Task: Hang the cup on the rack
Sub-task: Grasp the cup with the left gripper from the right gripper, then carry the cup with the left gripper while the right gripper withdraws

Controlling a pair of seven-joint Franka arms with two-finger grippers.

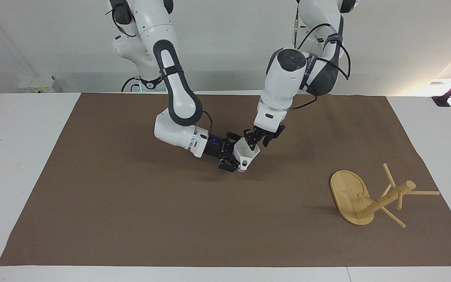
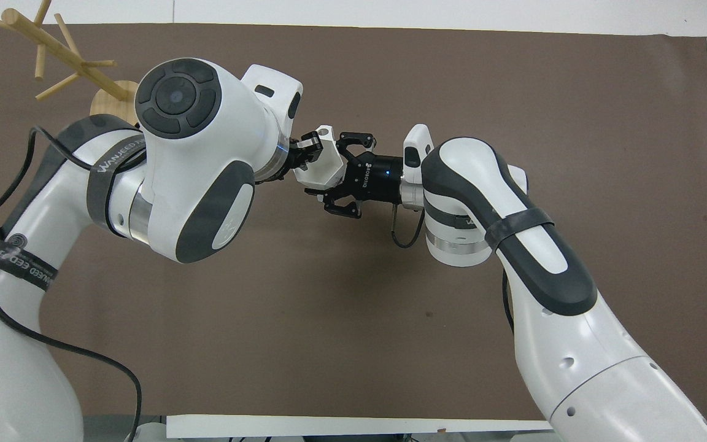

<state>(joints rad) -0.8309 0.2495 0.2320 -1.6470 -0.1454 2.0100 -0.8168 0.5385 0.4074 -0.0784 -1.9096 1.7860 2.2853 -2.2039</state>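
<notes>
The white faceted cup [image 1: 246,153] is shown held in the air over the middle of the brown mat [image 1: 131,219], tipped on its side so that its hexagonal mouth faces upward and toward the left arm's end of the table. Nothing can be seen inside the cup. Its small blocky handle, pierced by a round hole, points toward the camera in the facing view.

The cup is pinched at its base by the right gripper [image 1: 235,155], whose arm reaches in nearly level from the right arm's end. The left gripper [image 1: 255,141] is lowered onto the cup's upper rim, its fingertips drawn in on the rim wall; how firmly the rim is clasped cannot be told.

The bamboo rack [image 1: 370,197] is seen standing upright on the mat near the left arm's end of the table, farther from the robots than the cup and well apart from it. Its oval base lies flat, and its post points upward with thin pegs spread around it. Nothing lies between the cup and the rack.

In the overhead view, the left arm's large white wrist covers part of the left gripper, and only part of the cup [image 2: 323,164] is exposed beside the right gripper [image 2: 329,178]. The rack [image 2: 53,55] is partly hidden there by the same arm. The contact at the rim is shown by the facing view too.
</notes>
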